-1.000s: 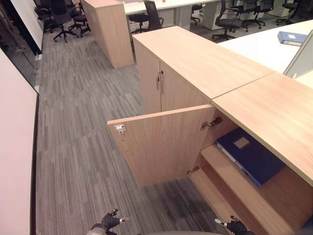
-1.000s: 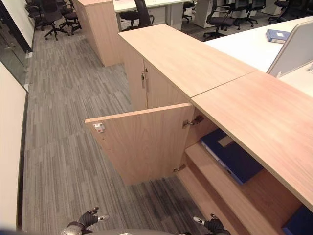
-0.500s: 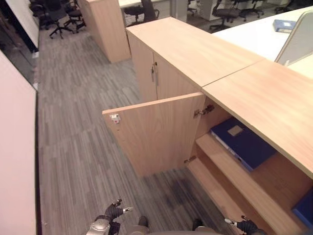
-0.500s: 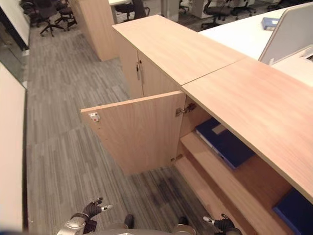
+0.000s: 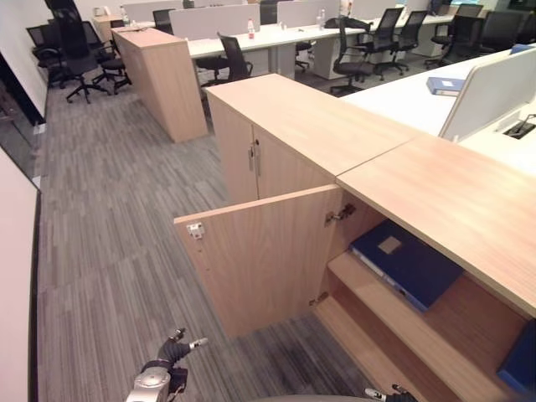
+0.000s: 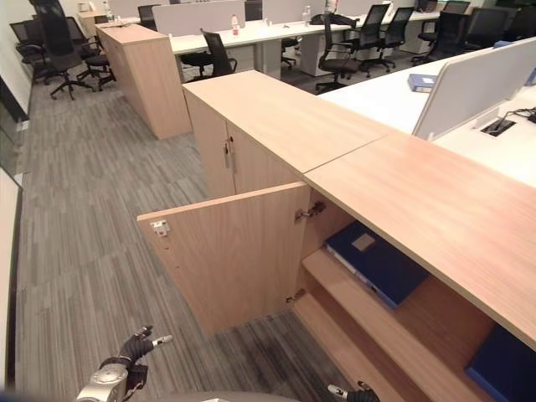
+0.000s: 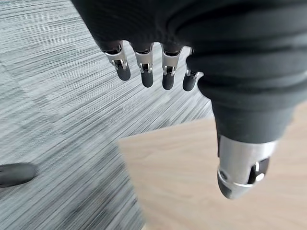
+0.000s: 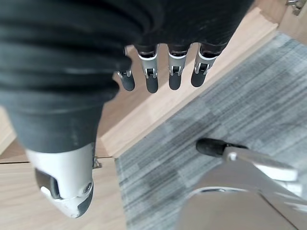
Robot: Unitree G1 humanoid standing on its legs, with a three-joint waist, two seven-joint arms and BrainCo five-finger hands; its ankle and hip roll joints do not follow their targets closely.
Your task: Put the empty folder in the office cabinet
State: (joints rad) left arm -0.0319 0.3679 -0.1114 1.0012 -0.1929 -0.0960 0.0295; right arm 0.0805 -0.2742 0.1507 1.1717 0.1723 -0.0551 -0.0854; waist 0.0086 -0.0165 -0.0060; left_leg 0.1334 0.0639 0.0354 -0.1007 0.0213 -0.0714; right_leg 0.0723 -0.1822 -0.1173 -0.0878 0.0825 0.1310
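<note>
A blue folder [image 5: 408, 264] lies flat on the upper shelf inside the open wooden cabinet [image 5: 444, 188]. The cabinet door [image 5: 264, 255] stands swung out toward me. A second blue thing [image 6: 502, 368] sits lower at the cabinet's right end. My left hand [image 5: 172, 356] hangs low over the carpet in front of the door, its fingers [image 7: 146, 72] straight and holding nothing. My right hand [image 6: 352, 392] hangs at the view's bottom edge near the lowest shelf, fingers [image 8: 163, 72] straight and empty.
A closed two-door cabinet [image 5: 255, 159] adjoins the open one at the back. Another wooden cabinet [image 5: 163, 79] stands farther off. White desks, a grey divider panel [image 5: 494, 88], another blue folder [image 5: 446, 85] and office chairs [image 5: 230, 59] lie beyond. Grey striped carpet [image 5: 109, 234] spreads to the left.
The whole picture has shifted, so the camera has moved; more of the office behind shows. The folder and the door have not moved. Both hands stay low and empty.
</note>
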